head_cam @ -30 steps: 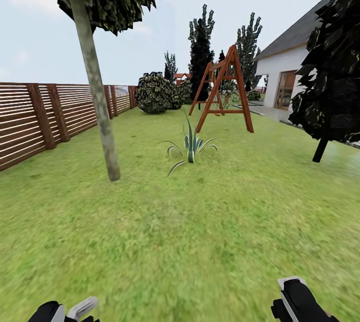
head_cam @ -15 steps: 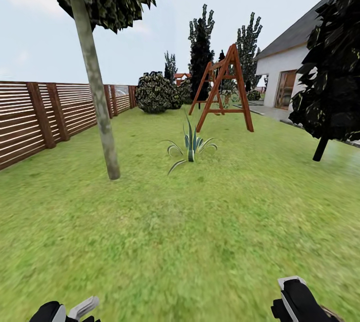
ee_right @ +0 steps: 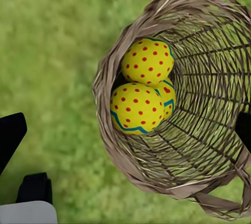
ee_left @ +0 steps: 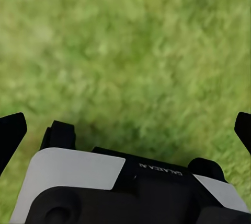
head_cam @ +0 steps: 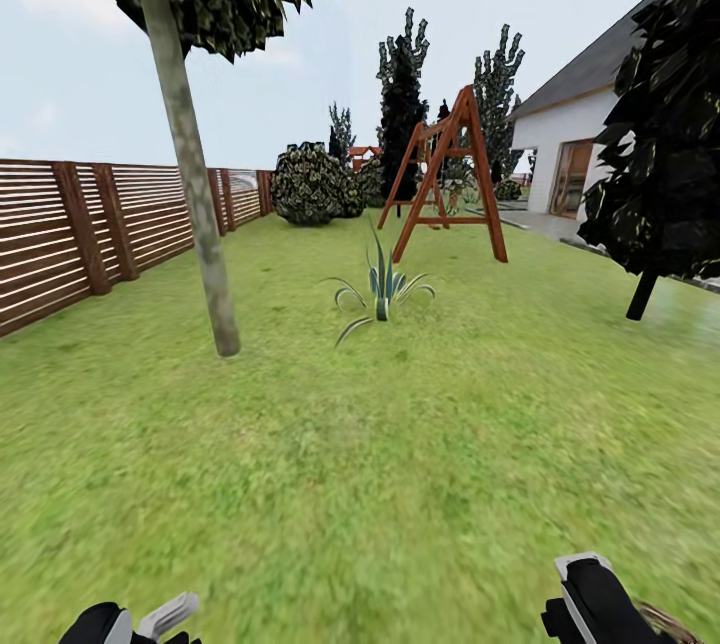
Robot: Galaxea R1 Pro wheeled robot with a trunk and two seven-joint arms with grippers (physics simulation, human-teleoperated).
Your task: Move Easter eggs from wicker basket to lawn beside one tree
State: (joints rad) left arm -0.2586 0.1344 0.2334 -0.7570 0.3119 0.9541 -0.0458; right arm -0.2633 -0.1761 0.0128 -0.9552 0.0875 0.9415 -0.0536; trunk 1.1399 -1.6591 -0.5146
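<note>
Wicker basket (ee_right: 183,104) lies on the lawn (head_cam: 400,464) beneath the right gripper (ee_right: 125,135), fingers apart above the eggs (ee_right: 142,85), apparently ready to pick. Left gripper (ee_left: 125,130) fingers apart over grass. Tree (head_cam: 190,174) far left.

Below the right gripper (ee_right: 125,135), whose fingertips are set wide apart, the wicker basket (ee_right: 172,182) is seen resting on the lawn (ee_right: 52,51). Three Easter eggs (ee_right: 138,106) are held inside it, touching one another and gathered against its wall; the third is mostly hidden behind the other two. In the head view a sliver of the basket's rim is glimpsed just beside the right gripper (head_cam: 590,604). Beneath the left gripper (ee_left: 125,130), also spread wide, bare grass is found. Ahead of the left gripper (head_cam: 130,624) the tree (head_cam: 195,194) is rooted, with the fence (head_cam: 90,234) behind it. A spiky plant (head_cam: 382,294) is placed farther ahead between the grippers, the swing frame (head_cam: 445,179) behind it, and the house (head_cam: 575,154) beyond on the right.
</note>
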